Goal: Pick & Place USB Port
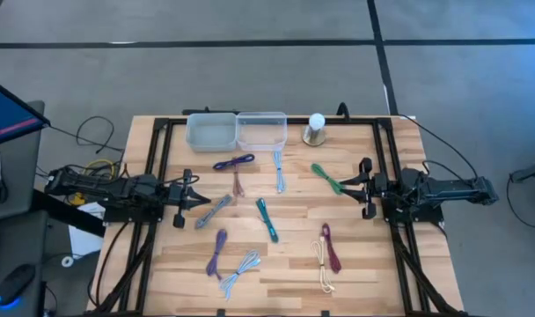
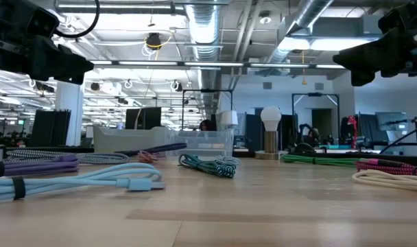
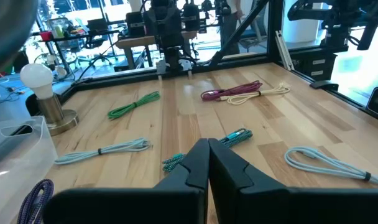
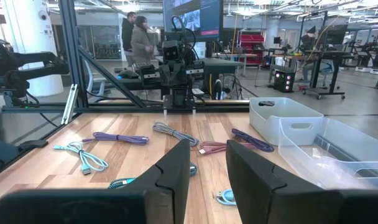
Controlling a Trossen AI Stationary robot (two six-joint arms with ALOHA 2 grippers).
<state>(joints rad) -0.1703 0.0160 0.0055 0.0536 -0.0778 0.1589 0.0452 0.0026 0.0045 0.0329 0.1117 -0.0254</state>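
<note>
Several bundled USB cables lie flat and scattered on the wooden table [image 1: 373, 264]. Among them are a green one [image 1: 326, 177], a teal one [image 1: 267, 218], a grey one [image 1: 214, 211], a purple one [image 1: 218, 252] and a maroon one [image 1: 331, 247]. My left gripper [image 1: 201, 201] hovers level at the table's left side, shut and holding nothing, its tips [image 3: 207, 149] pointing towards the teal cable [image 3: 232, 138]. My right gripper [image 1: 342, 187] hovers level at the right side, open and with nothing between its fingers [image 4: 207, 152]. It stands just beyond the green cable's end.
A whitish plastic bin and a clear one stand side by side at the far edge, with a light bulb on a brass base [image 1: 316, 129] to their right. A black frame [image 1: 158, 167] runs along the left and right sides. People stand in the room beyond [image 4: 138, 38].
</note>
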